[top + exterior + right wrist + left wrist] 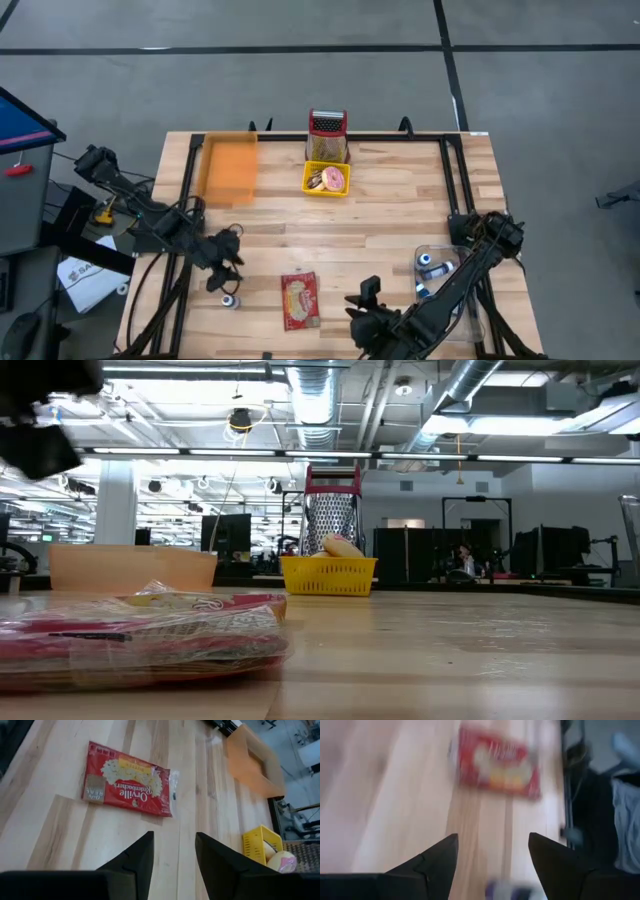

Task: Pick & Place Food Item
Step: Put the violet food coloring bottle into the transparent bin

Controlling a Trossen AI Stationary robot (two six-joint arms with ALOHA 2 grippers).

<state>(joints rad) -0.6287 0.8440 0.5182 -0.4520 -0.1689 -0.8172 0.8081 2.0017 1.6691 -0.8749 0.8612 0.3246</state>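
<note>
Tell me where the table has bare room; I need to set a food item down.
Bare wood lies between the yellow basket and popcorn packet, and right of the basket toward the clear bin. Crowded: basket against grater.

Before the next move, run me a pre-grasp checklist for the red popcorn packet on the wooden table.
1. Red popcorn packet lying flat on the wooden table, nothing on top: ok.
2. Right gripper empty, fingers apart, aimed just beside the packet: ok.
3. Left gripper open and empty, facing the packet from the other side: ok.
4. Either gripper touching the packet: not ok, both are clear of it.
5. Orange tray empty: ok.
6. Yellow basket free: not ok, it already holds food.
</note>
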